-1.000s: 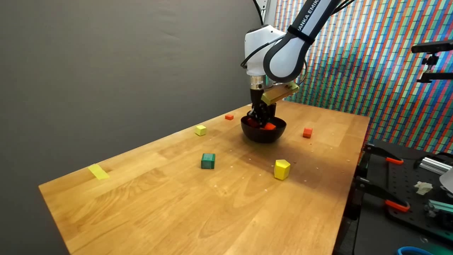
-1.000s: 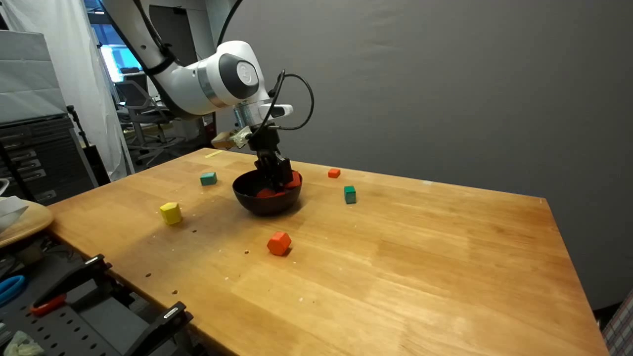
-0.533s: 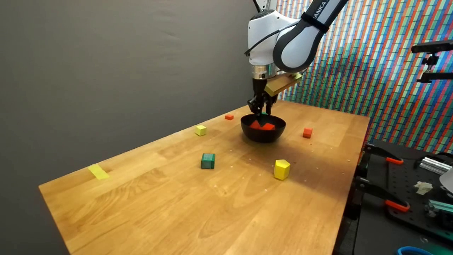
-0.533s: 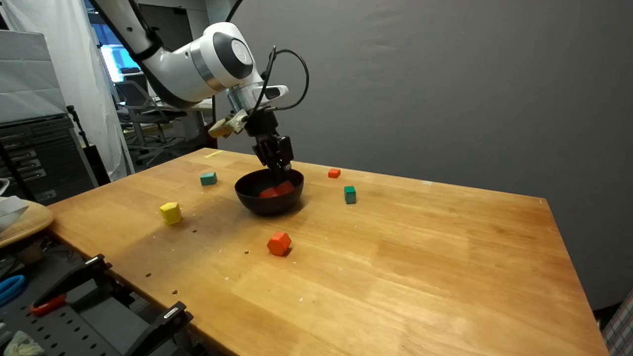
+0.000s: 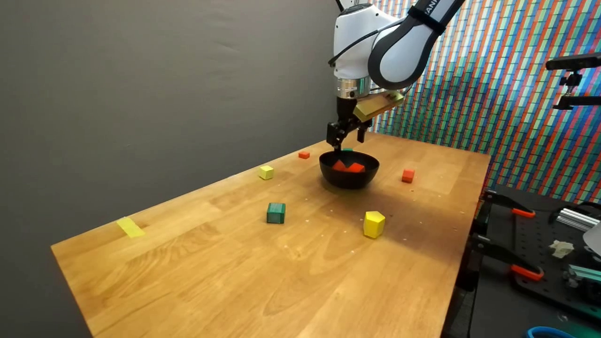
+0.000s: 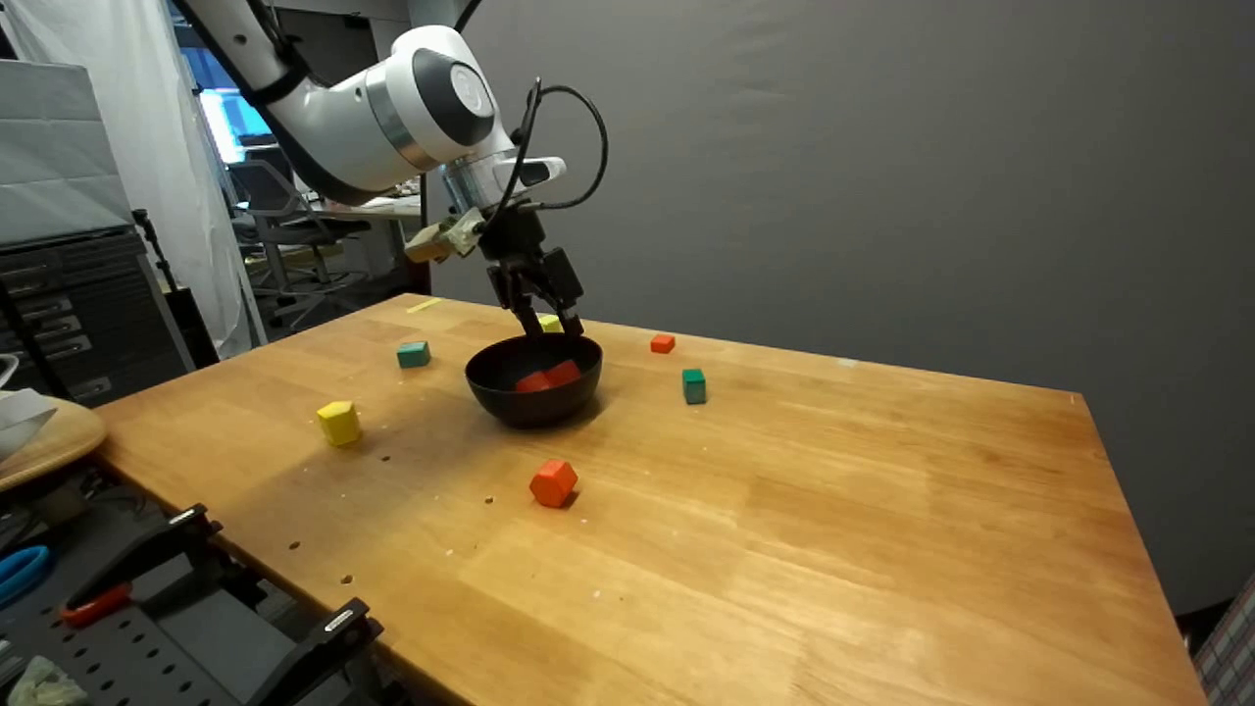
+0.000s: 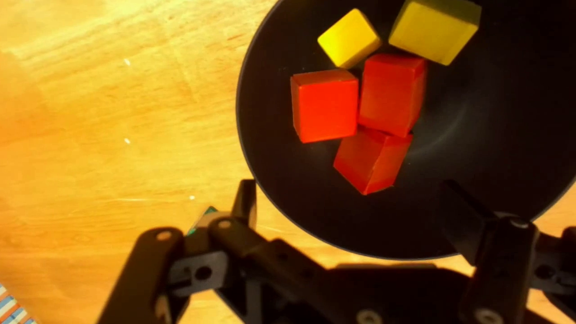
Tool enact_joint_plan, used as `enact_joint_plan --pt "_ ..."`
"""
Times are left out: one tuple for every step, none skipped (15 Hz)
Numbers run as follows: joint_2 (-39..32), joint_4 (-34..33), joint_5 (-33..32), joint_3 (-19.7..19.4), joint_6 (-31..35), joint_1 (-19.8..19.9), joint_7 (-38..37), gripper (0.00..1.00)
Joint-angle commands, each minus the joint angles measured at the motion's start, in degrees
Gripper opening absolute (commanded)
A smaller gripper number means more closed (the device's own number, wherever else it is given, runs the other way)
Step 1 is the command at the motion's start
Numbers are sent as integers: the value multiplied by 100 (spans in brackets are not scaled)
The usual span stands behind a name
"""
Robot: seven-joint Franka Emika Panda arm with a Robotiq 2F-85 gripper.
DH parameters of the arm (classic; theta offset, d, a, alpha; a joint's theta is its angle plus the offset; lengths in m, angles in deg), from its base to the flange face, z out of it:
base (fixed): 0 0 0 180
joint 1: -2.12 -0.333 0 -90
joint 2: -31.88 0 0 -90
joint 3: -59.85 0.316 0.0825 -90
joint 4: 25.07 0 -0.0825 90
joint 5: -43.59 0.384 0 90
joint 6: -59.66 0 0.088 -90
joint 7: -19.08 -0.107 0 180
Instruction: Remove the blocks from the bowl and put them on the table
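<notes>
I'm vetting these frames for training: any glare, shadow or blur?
Wrist view: strong light on the wooden table, faint sheen inside the black bowl, dark gripper slightly blurred; both exterior views: soft shadow on the table beside the bowl.

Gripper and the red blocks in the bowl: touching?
Apart: in the wrist view, the gripper stands open, and bare bowl shows between its fingers and the red blocks.

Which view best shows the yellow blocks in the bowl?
Wrist view: it looks into the bowl from above, showing two yellow blocks. In both exterior views they're hidden; only red blocks show inside.
</notes>
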Motion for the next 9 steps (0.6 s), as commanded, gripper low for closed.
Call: enact_joint_plan --pt "-156 -44 216 280 421 337 296 100" --pt "-230 -83 271 319 490 382 356 100" --pt "-318 -131 371 369 535 437 467 100" --pt "-402 -181 477 412 546 491 594 100" --pt "-502 -242 598 451 548 542 728 100" --pt "-601 -312 754 505 536 598 886 100" --pt "-714 -403 868 529 533 622 1029 100" --pt "-803 -482 991 555 516 648 1174 100" --pt "-908 -593 1113 589 485 676 1333 100"
